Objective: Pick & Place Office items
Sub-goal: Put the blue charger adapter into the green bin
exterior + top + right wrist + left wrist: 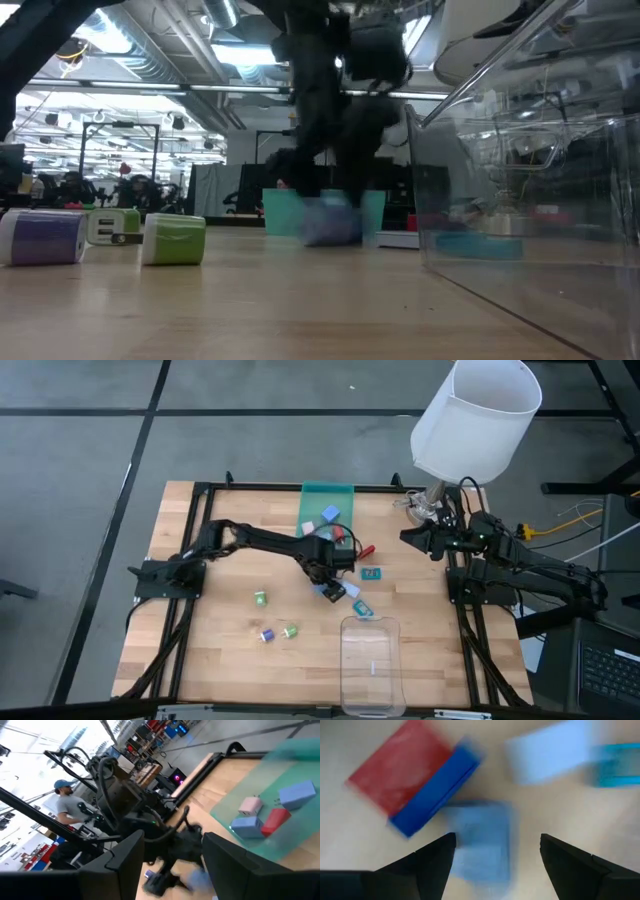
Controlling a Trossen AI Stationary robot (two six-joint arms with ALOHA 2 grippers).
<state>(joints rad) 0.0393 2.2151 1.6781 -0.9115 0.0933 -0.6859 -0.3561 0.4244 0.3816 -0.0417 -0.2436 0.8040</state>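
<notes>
A few office items lie in the green tray (327, 493); most are scattered on the worktop (230, 640). The left gripper (497, 845) stands wide over a light-blue block (482, 842), gripping nothing. The right gripper (172, 857) waits, parted and empty.

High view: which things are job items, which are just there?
Job: light blue block between the open left gripper fingers; green pieces; blocks on green tray.
Not job: clear plastic tray; white lampshade; right gripper, open, waiting.

Several cubes (325, 516) lie in the far tray (328, 493); three USB chargers sit left of the near tray (370, 665).
</notes>
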